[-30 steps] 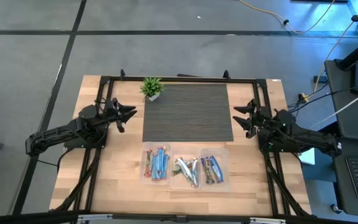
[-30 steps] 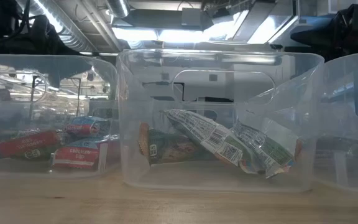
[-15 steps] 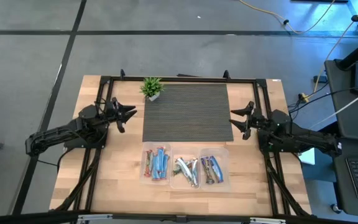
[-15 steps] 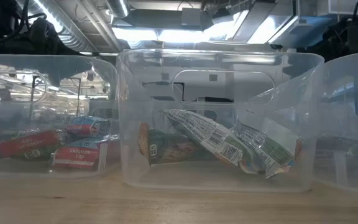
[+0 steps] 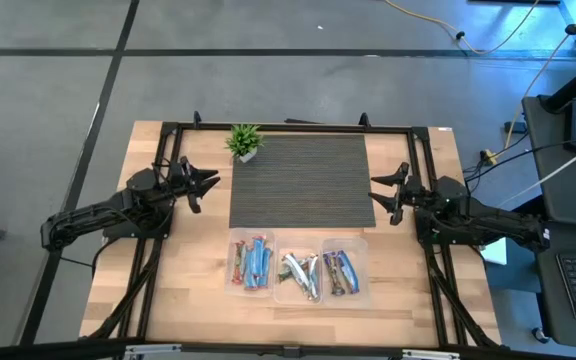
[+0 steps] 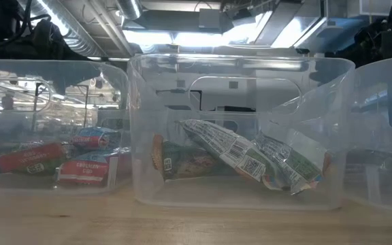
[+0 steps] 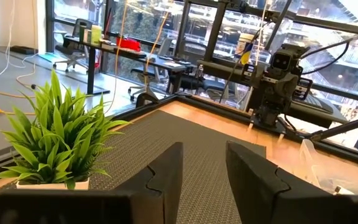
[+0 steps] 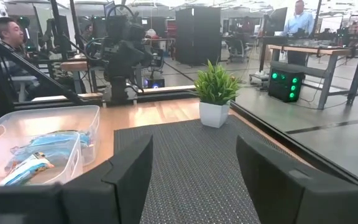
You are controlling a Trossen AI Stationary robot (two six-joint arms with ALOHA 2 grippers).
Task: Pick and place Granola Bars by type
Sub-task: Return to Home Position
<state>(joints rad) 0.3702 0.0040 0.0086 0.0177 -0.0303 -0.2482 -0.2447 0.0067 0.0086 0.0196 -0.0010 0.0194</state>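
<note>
The Granola Bars lie in three clear bins near the table's front edge. Red and blue ones (image 5: 251, 262) fill the left bin, silver-white ones (image 5: 301, 273) the middle bin, blue and dark ones (image 5: 342, 271) the right bin. The low view shows the red and blue bars (image 6: 60, 160) and the silver-white bars (image 6: 240, 158) through the bin walls. My left gripper (image 5: 206, 190) (image 7: 204, 168) stands open and level at the left edge of the dark mat (image 5: 303, 180). At the mat's right edge my right gripper (image 5: 380, 195) (image 8: 194, 168) is open and level. Neither has anything between its fingers.
A small green potted plant (image 5: 244, 140) (image 8: 215, 93) stands at the mat's far left corner. A black frame (image 5: 288, 125) runs round the table's far and side edges. People (image 8: 8, 31) sit and stand in the room beyond the table.
My right gripper has tipped down a little to level and rolled slightly, its fingertips now a bit nearer the mat's right edge; its fingers stay open. The bars and bins have kept still.
</note>
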